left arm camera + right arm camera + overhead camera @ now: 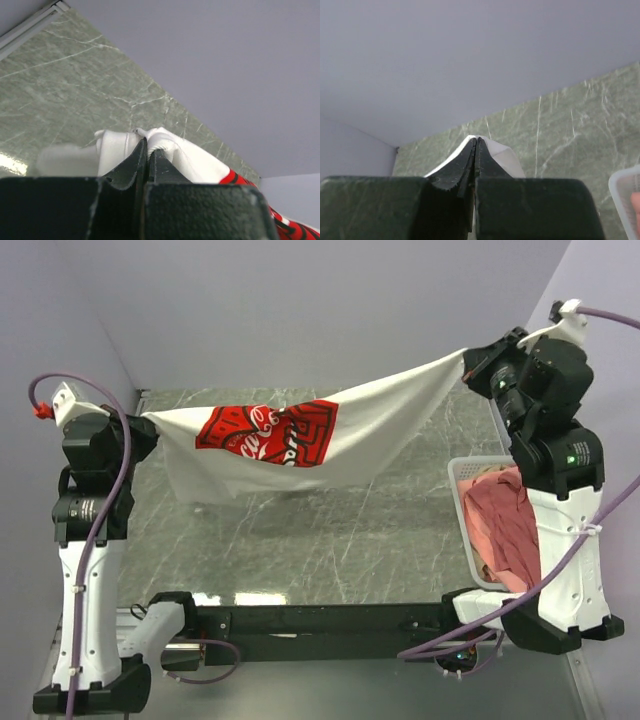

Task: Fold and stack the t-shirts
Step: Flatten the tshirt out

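The white t-shirt (pixel 380 430) with the red chest print (pixel 268 433) hangs stretched in the air above the table, between both arms. My left gripper (pixel 146 421) is shut on its left end; the left wrist view shows white cloth (pixel 185 155) pinched between the shut jaws (pixel 148 142). My right gripper (pixel 466 362) is shut on its right end, higher up; white cloth (pixel 505 157) shows round the shut jaws (pixel 476 141). The shirt's lower edge sags to the table at the left. A salmon-pink t-shirt (pixel 505 520) lies bunched in the basket.
A white slatted basket (pixel 462 480) stands at the table's right side, next to the right arm; its rim shows in the right wrist view (pixel 625 200). The green marble table top (pixel 340 540) lies under the shirt. Grey walls close the back and sides.
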Tool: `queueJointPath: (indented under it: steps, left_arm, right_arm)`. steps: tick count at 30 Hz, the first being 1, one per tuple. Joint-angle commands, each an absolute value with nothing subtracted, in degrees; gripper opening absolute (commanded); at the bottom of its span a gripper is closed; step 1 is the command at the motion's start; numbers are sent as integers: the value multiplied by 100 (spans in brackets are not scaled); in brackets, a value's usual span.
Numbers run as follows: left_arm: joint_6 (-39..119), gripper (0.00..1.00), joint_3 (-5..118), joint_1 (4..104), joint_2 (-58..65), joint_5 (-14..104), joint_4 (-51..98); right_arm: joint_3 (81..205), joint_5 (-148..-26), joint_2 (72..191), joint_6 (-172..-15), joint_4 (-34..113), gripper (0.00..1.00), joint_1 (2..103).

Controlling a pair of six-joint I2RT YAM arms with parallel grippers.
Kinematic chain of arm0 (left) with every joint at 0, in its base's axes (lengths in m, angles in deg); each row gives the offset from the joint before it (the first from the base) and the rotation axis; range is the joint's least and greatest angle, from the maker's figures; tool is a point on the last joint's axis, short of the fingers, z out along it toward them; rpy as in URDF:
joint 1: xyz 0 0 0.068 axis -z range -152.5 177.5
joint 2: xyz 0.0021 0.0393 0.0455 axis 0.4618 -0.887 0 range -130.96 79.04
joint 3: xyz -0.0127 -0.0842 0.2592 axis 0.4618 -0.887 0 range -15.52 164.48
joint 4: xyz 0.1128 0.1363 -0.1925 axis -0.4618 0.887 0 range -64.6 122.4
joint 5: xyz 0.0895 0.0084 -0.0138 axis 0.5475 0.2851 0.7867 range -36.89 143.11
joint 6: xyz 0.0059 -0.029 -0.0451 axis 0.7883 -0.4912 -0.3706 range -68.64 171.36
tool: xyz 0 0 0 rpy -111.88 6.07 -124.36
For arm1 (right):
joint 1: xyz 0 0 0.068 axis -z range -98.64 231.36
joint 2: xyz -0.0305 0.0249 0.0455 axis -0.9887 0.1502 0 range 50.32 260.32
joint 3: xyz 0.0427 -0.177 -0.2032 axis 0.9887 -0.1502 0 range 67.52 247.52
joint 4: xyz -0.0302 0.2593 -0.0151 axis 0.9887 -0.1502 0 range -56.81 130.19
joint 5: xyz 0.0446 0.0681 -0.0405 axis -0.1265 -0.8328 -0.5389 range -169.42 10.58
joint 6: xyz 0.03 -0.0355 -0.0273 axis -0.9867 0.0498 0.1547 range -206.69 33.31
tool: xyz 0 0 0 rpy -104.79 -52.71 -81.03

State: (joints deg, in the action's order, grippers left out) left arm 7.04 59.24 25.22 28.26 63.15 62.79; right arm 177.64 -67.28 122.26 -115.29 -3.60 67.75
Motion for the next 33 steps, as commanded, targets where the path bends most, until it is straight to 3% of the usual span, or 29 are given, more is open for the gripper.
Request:
queueJointPath:
  steps: [1, 7, 9, 12, 13, 15, 16, 18, 20, 23, 29, 33]
  left_arm:
    - [768, 0, 6270, 2496, 2482, 6119, 6003]
    - [495, 0, 6332, 2496, 965, 5795, 5406]
    - [416, 6, 6454, 2496, 436, 5619, 5309]
    - [434, 46, 6893, 2478, -496, 5504, 5563]
    - [477, 65, 6911, 2487, -594, 5504, 5607]
    - [451, 76, 6492, 2487, -438, 5618, 5503]
    - [434, 79, 6237, 2478, -289, 5810, 5441]
    - [303, 80, 5482, 2452, 212, 6048, 5414]
    - [171, 77, 4659, 2425, 696, 6390, 5432]
    - [-164, 72, 3533, 2373, 1266, 6812, 5283]
    - [-419, 69, 2325, 2285, 1567, 6927, 4817]
    - [-445, 69, 2069, 2223, 1480, 7024, 4632]
  right_arm:
    - [18308, -6421, 12842, -11324, -235, 0, 6835]
    - [18739, -6877, 14580, -11340, 564, 0, 7116]
    - [19195, -7298, 15198, -11411, 732, 3, 7213]
    - [20660, -7563, 16630, -11534, 8, 43, 7301]
    - [21100, -7695, 17234, -11604, -302, 60, 7292]
    - [21378, -7740, 17407, -11614, -803, 64, 7266]
    - [20976, -7557, 17085, -11614, -745, 64, 7162]
    - [18748, -7424, 15921, -11657, 154, 64, 7047]
    - [16478, -7668, 15117, -11850, 861, 64, 6994]
    - [14486, -7811, 13947, -12175, 1584, 64, 6793]
    - [12012, -7819, 12416, -12764, 2199, 63, 5871]
    - [11367, -7469, 12055, -13290, 2139, 62, 5194]
